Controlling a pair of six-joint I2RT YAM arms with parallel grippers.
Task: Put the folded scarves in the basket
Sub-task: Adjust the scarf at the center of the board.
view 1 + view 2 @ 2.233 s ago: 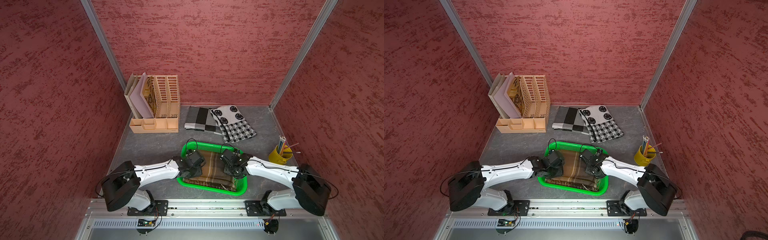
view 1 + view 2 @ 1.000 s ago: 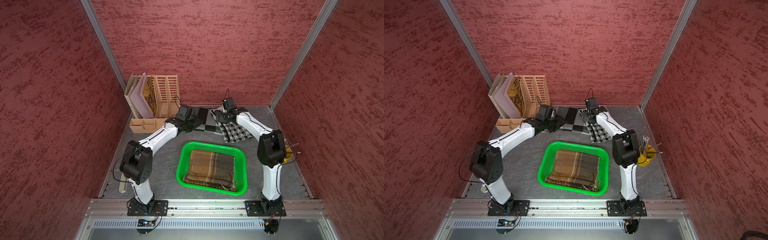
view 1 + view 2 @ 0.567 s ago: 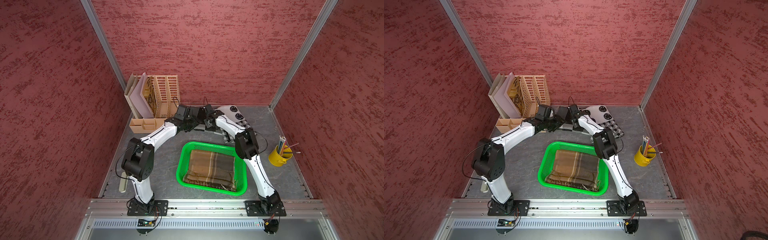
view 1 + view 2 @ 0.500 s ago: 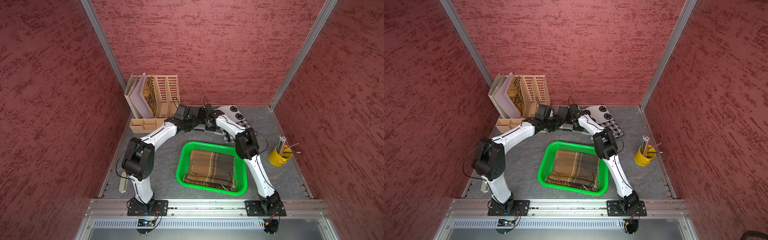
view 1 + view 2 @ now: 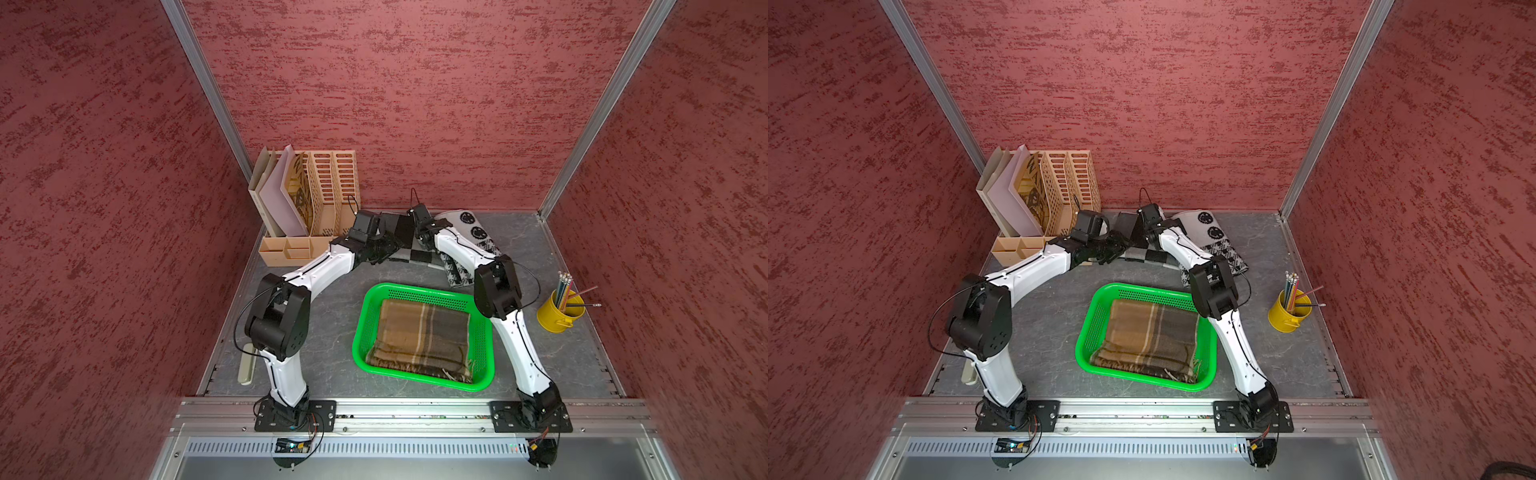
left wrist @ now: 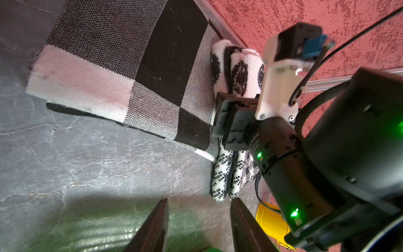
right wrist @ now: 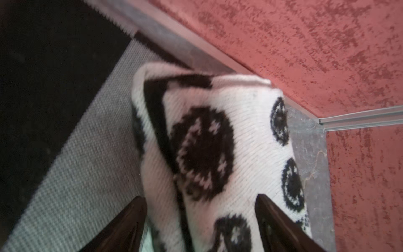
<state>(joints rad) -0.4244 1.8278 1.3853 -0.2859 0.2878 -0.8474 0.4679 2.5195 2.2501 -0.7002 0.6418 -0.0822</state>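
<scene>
In both top views the green basket [image 5: 361,332] [image 5: 1086,332] sits in the lower middle of the frame, and the brown plaid scarf [image 5: 422,334] lies folded inside it. Higher up, my left gripper [image 6: 199,201] hangs open over bare table, just beside the checked scarf [image 6: 130,65]. Near the back wall, my right gripper [image 7: 199,197] has one finger on each side of a raised fold of the white scarf with black circles [image 7: 202,141]; I cannot tell if they press it.
</scene>
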